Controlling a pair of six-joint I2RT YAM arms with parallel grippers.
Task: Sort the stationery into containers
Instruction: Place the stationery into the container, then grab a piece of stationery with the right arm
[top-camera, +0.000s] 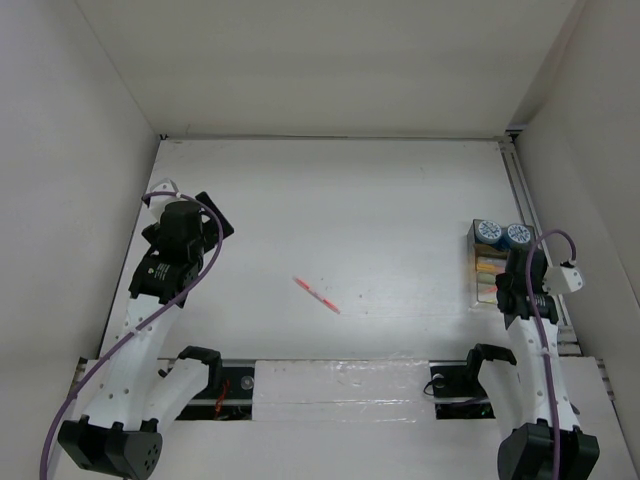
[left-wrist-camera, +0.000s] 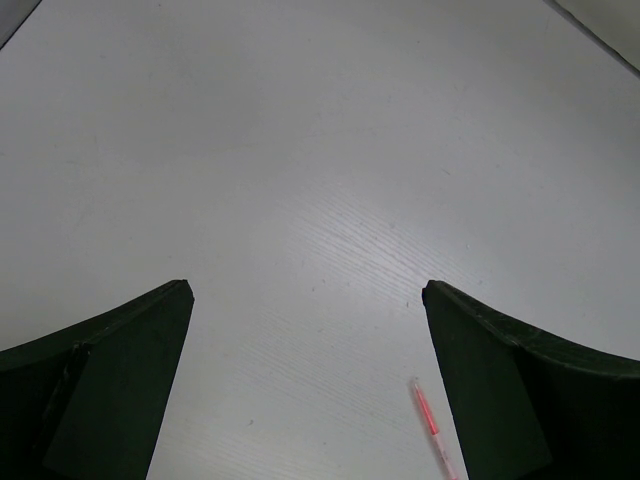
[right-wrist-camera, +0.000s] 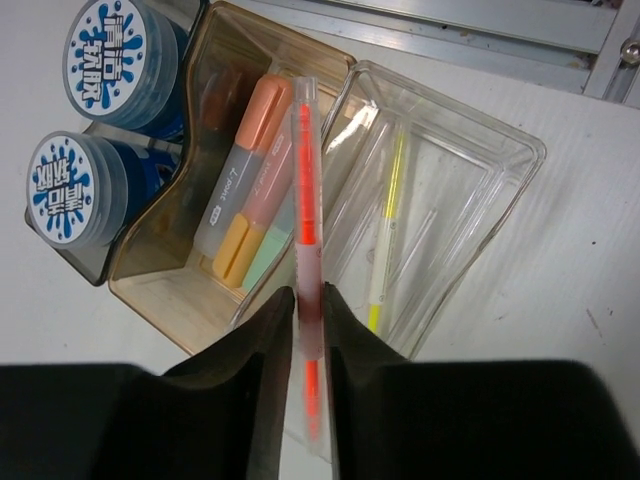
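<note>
Pinching the pen between the nearly closed fingers of the right gripper. Pointing out from the fingertips, over the wall between two tray compartments.

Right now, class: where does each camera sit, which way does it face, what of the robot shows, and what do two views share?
Top external: above and behind the arms, looking down on the table; both arms show.
Left wrist: on the left arm, facing the tabletop; the left gripper shows, fingers spread.
Right wrist: on the right arm, looking down into the tray; the right gripper pinches a red pen.
Shared: top and left wrist show the loose pink pen; top and right wrist show tray and tubs.
</note>
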